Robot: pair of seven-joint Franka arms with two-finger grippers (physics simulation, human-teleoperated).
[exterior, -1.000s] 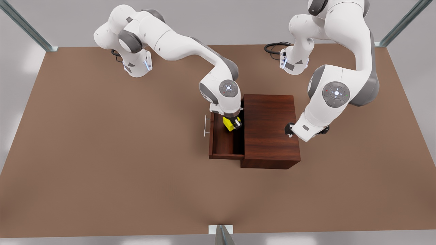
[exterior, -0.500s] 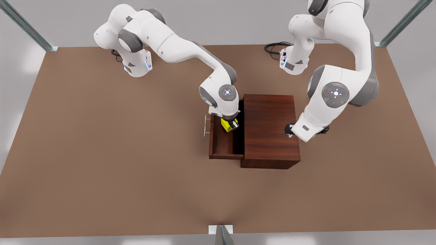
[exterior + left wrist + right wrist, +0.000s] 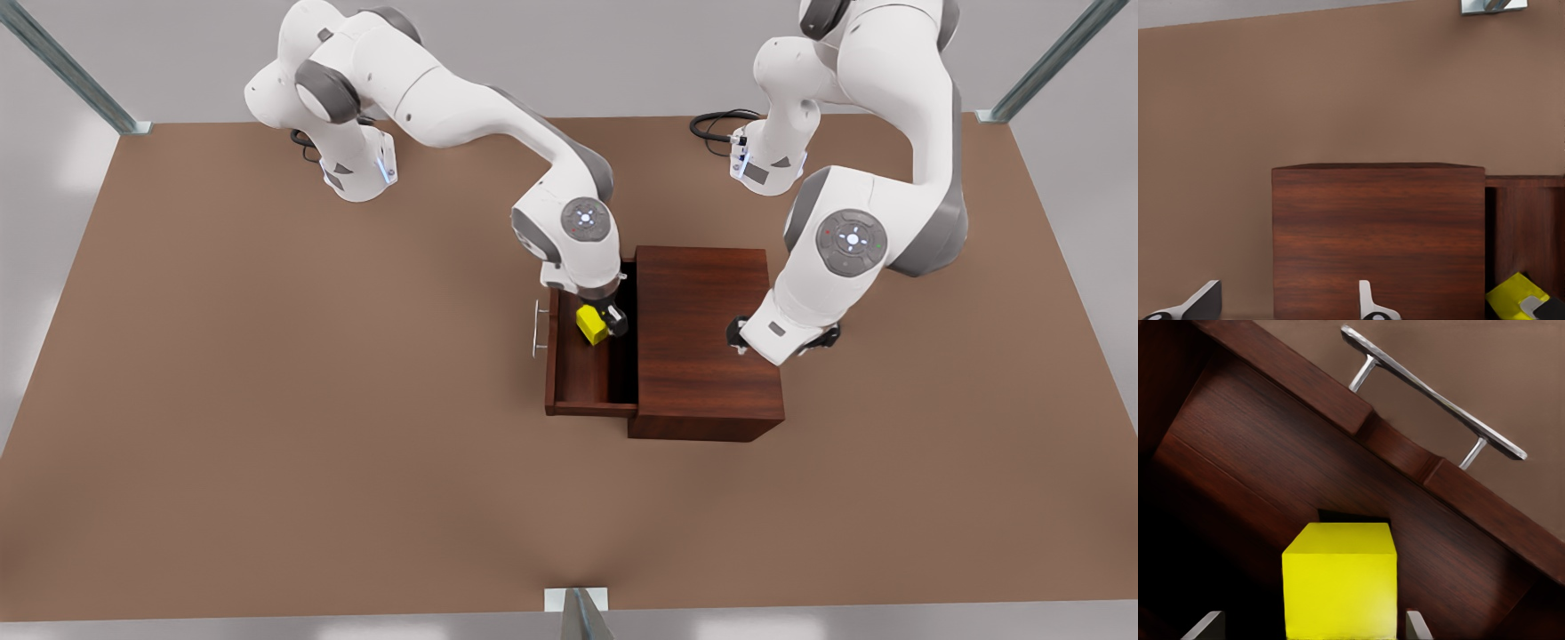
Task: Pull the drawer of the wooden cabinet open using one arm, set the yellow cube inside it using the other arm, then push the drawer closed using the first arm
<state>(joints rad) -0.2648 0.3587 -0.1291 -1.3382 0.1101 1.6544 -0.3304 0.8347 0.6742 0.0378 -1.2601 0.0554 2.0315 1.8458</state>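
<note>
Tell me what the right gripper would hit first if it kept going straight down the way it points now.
Most likely the floor of the open drawer. The right gripper points down into it with the yellow cube between its fingers, but the cube already rests on the wood, so the open fingers would probably come down around it. How much gap remains is unclear.

Two white robot arms stand on the one brown table (image 3: 267, 400), each ending in a single black two-finger gripper: the right gripper (image 3: 605, 322) and the left gripper (image 3: 742, 336). There is one wooden cabinet (image 3: 707, 342) with one drawer (image 3: 582, 373), and that drawer carries one silver bar handle (image 3: 537, 328) (fixed by two short posts, as the right wrist view shows). One yellow cube (image 3: 590, 324) completes the count.
</note>
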